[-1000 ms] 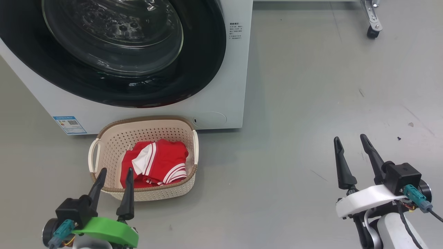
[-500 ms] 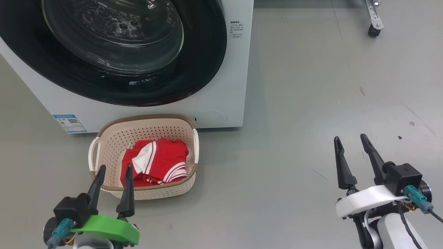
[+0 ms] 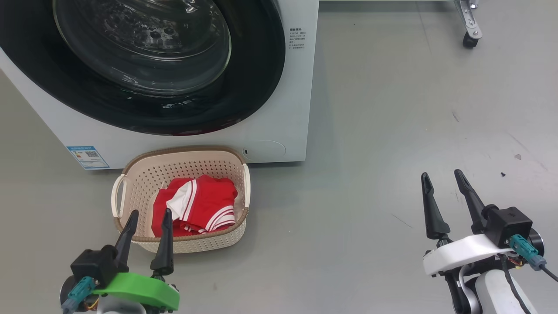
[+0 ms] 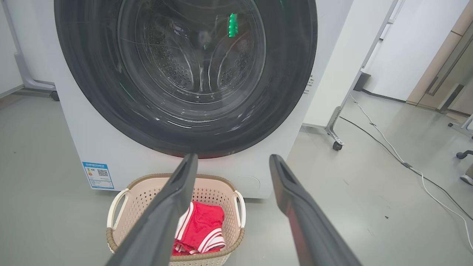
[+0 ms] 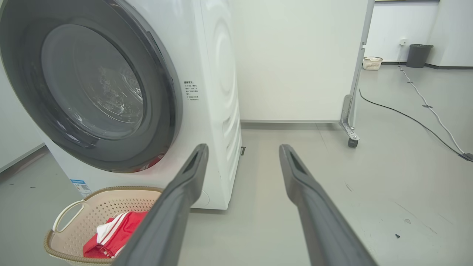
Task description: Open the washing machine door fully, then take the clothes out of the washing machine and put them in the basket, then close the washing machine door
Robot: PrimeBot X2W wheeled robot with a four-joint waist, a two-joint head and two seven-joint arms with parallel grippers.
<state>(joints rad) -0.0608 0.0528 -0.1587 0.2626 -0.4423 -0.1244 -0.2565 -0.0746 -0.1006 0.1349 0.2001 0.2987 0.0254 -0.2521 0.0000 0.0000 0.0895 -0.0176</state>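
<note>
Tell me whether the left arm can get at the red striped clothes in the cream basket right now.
Probably yes. The left tool, open, is by the near rim of the cream perforated plastic basket, and the red white-striped clothes lie uncovered inside, with nothing between.

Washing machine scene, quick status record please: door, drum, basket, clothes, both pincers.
door: washing machine door shut flush against the white washing machine
drum: perforated steel seen through the glass, no cloth visible inside
basket: cream perforated basket on the floor, directly before the machine
clothes: red jersey with white stripes, crumpled inside the basket
left pincer: open, empty, fingertips overlapping the basket's near rim in the head view
right pincer: open, empty, over the floor to the machine's right
task state: loading not started
</note>
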